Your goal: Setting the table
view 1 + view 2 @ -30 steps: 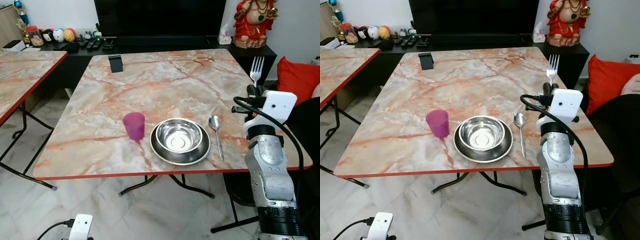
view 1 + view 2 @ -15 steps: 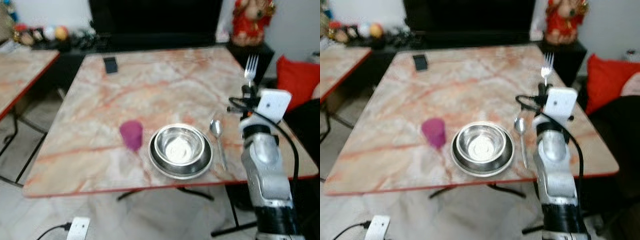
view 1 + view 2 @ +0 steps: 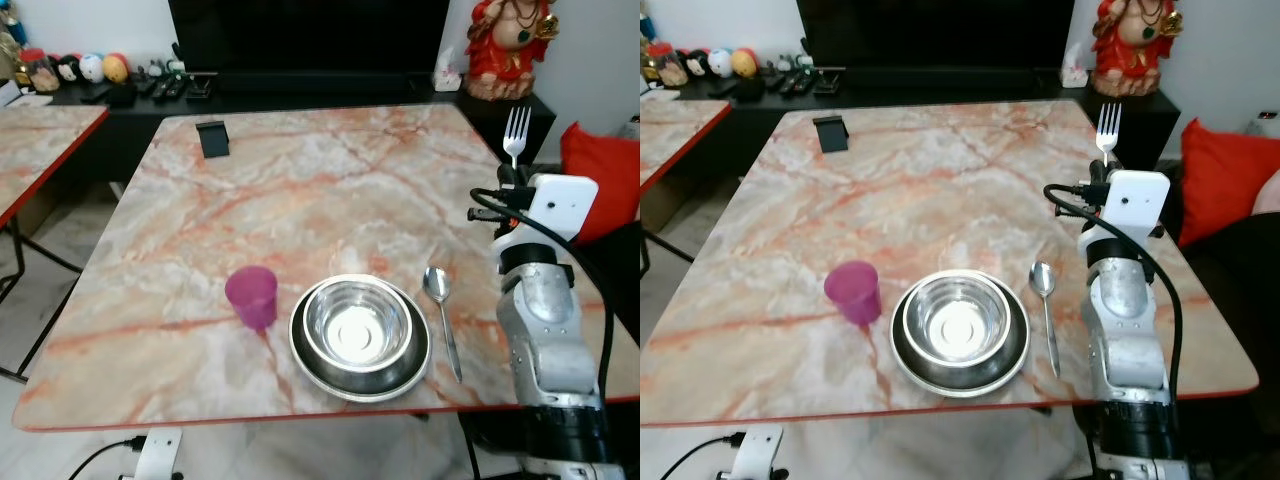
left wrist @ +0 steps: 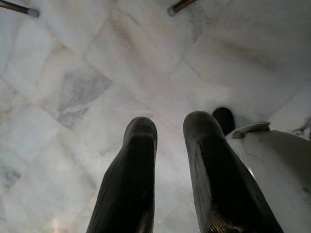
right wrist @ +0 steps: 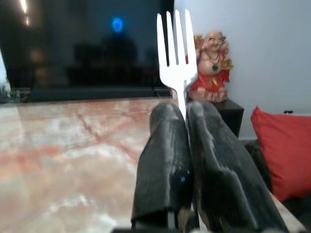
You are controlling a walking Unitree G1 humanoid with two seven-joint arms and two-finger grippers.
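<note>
Fork (image 5: 177, 58) held upright, tines up, its handle pinched between the two black fingers (image 5: 165, 160) of the right gripper (image 5: 187, 114), which are closed tight on it. In the head views the fork (image 3: 516, 132) stands above the right arm near the bench's right edge, w/ the gripper hidden behind the wrist housing.

On the marble bench (image 3: 300, 190): steel bowl (image 3: 358, 327) nested in a steel plate (image 3: 300, 360) near the front edge, spoon (image 3: 441, 310) lying just beside the plate on its right, bowl end away from the robot, and a pink cup (image 3: 251, 296) standing upright just left of the plate, apart from it. A small black stand (image 3: 212, 138) sits at the far left of the bench.

Left gripper (image 4: 170, 131) hangs idle below bench level, pointing at the tiled floor (image 4: 73, 87), fingers a narrow gap apart & holding nothing.

Progress, as judged: place setting mostly laid — plate, bowl, spoon, cup down. Fork is the piece left; it isn't on the bench yet. Probable spot is beside the plate, but the left side is partly taken by the cup, so the exact slot can't be told.

Beyond: second marble table (image 3: 40, 150) at left, dark TV unit (image 3: 300, 85), red figurine (image 3: 505, 45), red cushion (image 3: 600, 180).
</note>
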